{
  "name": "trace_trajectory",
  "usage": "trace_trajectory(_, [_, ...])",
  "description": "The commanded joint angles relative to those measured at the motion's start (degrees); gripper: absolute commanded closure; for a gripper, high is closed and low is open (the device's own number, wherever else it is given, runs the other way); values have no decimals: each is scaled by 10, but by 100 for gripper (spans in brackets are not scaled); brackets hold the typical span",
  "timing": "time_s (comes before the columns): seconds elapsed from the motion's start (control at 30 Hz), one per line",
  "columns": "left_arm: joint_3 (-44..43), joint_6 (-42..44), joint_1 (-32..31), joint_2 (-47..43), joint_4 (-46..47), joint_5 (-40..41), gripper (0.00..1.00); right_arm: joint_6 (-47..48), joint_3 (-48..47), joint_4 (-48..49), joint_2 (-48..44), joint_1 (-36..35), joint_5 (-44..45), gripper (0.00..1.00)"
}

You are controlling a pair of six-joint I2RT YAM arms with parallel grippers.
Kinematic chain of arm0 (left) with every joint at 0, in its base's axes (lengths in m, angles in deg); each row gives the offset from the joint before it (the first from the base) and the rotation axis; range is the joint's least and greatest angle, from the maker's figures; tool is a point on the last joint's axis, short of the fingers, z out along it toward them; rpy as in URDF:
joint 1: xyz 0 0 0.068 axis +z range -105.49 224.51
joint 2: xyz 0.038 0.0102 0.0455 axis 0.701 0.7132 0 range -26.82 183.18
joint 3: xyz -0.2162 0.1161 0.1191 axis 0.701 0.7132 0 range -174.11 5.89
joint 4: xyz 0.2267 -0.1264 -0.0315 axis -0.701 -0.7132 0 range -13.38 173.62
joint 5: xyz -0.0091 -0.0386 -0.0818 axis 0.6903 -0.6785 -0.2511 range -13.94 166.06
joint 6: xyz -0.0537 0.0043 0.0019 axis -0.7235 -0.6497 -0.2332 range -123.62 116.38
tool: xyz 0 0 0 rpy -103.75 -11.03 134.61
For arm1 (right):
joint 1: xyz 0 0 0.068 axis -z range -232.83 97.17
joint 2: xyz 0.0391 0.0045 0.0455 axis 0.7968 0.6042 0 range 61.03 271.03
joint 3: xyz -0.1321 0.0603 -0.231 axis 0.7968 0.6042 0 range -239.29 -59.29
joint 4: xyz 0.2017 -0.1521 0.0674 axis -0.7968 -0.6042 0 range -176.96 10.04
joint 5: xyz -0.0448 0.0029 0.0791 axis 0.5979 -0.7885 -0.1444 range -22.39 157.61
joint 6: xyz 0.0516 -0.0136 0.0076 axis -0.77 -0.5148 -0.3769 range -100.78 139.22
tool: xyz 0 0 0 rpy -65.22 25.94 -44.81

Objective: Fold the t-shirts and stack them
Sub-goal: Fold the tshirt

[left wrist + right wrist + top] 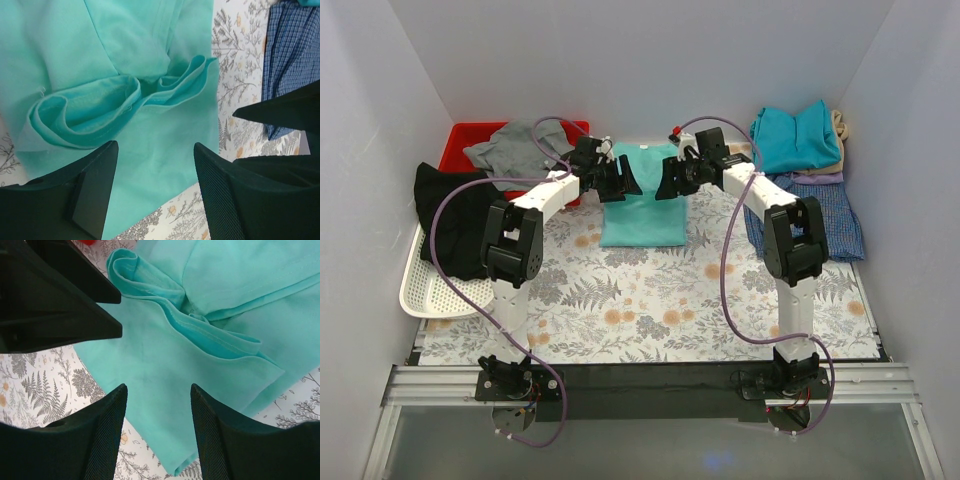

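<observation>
Mint-green tee (640, 225), spread flat mid-table, sleeves tucked inward. Hovered over its upper half with left gripper (626, 182) and right gripper (667, 182), jaws parted, holding nothing. Left bare floral tablecloth (640, 300) toward the near edge, blue check shirt (830, 215) at back right.

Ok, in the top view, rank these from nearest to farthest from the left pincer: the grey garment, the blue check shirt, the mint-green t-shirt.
1. Mint-green t-shirt: right beneath the left pincer, at the middle back.
2. Grey garment: to its left, lying in the red bin at the back left.
3. Blue check shirt: on the far right side.
</observation>
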Motion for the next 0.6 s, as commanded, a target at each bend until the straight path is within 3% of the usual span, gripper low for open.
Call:
trace_trajectory(0.0, [6,10,-1,-21,17,-45,39,-5,-11,24,18,5,-13,40])
trace_trajectory(0.57, [-24,70,3,49,67,29,40,12,-68,30,126,17,50,40])
